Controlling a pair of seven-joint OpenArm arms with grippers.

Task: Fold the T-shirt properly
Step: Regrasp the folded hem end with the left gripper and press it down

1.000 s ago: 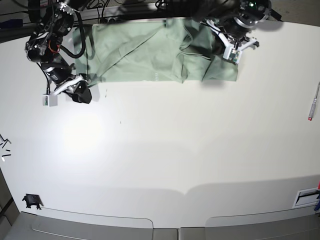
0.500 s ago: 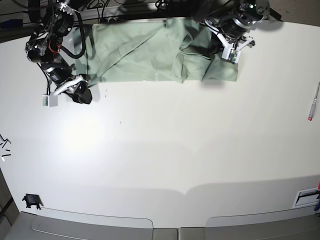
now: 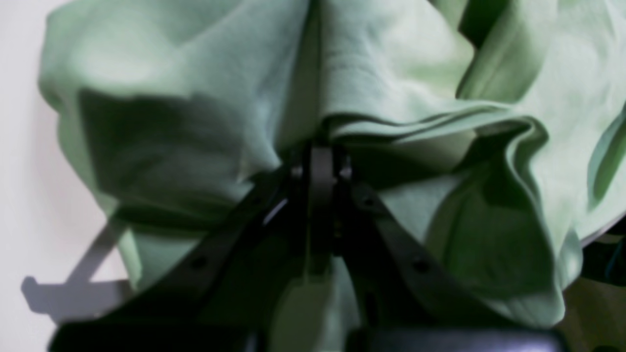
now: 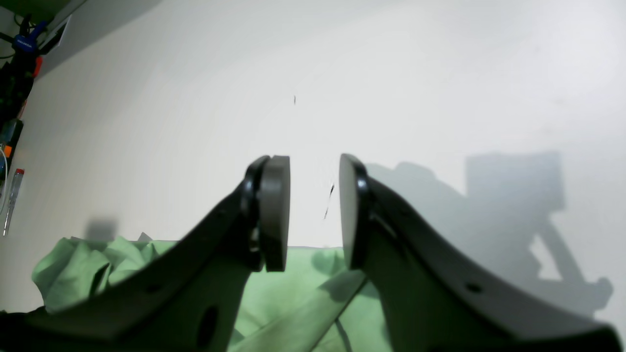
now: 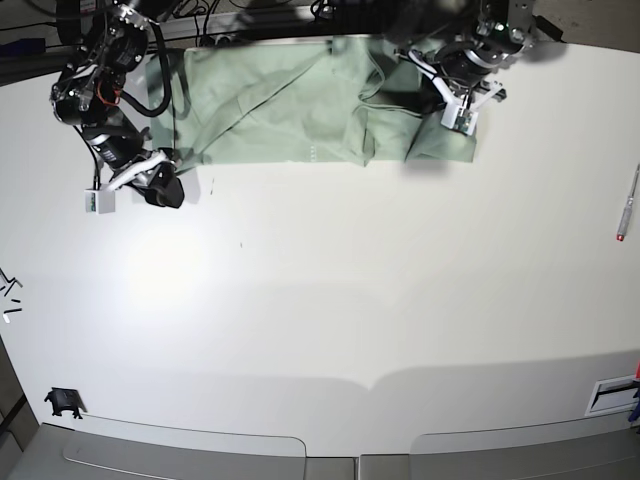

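The T-shirt (image 5: 300,110) is lying crumpled along the far edge of the white counter (image 5: 350,300), its far hem partly running under the arms and cables there, so its full outline is not showing. Sleeves, collar band and label are hard to pick out among the folds in the base view.

The left end effector (image 5: 458,112) is sitting at the shirt's end on the base view's right. In the left wrist view its dark fingers (image 3: 320,171) are pressed together and pinching a ridge of the green cloth (image 3: 391,73), which is bunching up and draping around them. The cloth is filling nearly the whole of that view and is blurred, so which part of the garment is being gripped cannot be told. The end effector's shadow is falling on the bare counter strip at the view's left edge.

The right end effector (image 5: 158,190) is hanging over bare counter just beside the shirt's other end. In the right wrist view its fingers (image 4: 274,210) are standing spread with white counter showing in the gap and nothing between them; the shirt's edge (image 4: 298,283) is lying below them, partly hidden behind the fingers.

A pen-like object (image 5: 628,205) is lying near the counter's right edge, too small to identify further, and a small dark item (image 5: 62,402) near the front left corner is likewise unclear.
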